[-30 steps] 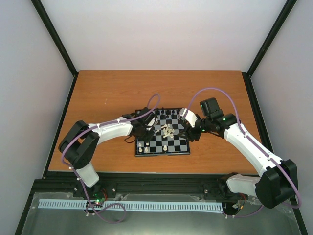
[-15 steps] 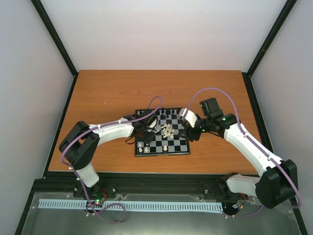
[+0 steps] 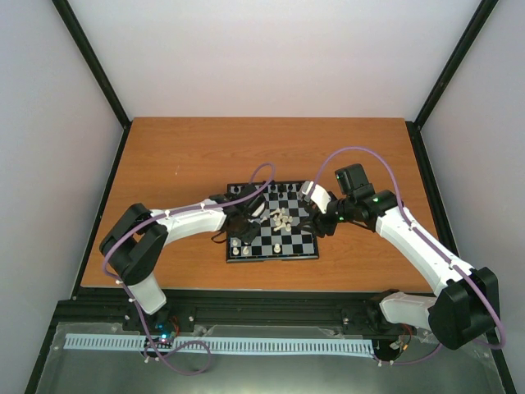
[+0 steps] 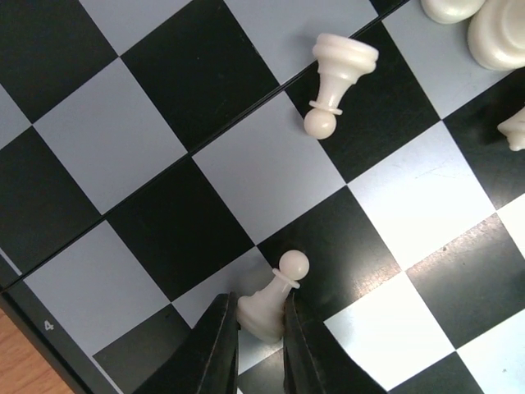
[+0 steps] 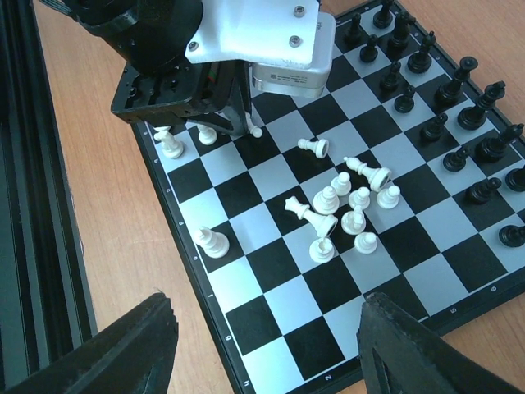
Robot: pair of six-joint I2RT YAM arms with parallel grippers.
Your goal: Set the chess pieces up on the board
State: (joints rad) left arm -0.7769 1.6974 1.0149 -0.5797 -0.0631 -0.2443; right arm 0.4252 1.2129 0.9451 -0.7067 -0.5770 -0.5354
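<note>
The board [image 3: 287, 248] lies mid-table. My left gripper [image 4: 258, 332] is shut on a cream-white pawn [image 4: 269, 300], which is tilted low over the board's left side. It also shows in the right wrist view [image 5: 246, 123] and the top view [image 3: 246, 217]. My right gripper [image 5: 267, 361] is wide open and empty above the board's right edge [image 3: 316, 222]. A pile of white pieces [image 5: 344, 205] lies mid-board, and a fallen white pawn [image 4: 336, 82] lies apart from it. Black pieces [image 5: 443, 107] stand in rows on the far side.
A few white pieces stand on the board's near rows, three by the left gripper [image 5: 171, 146] and one alone [image 5: 211, 240]. Bare wooden table [image 3: 189, 156] surrounds the board. A black frame rail [image 5: 33, 246] runs along the table's near edge.
My left gripper has shifted slightly to the right over the board. The right arm has not moved.
</note>
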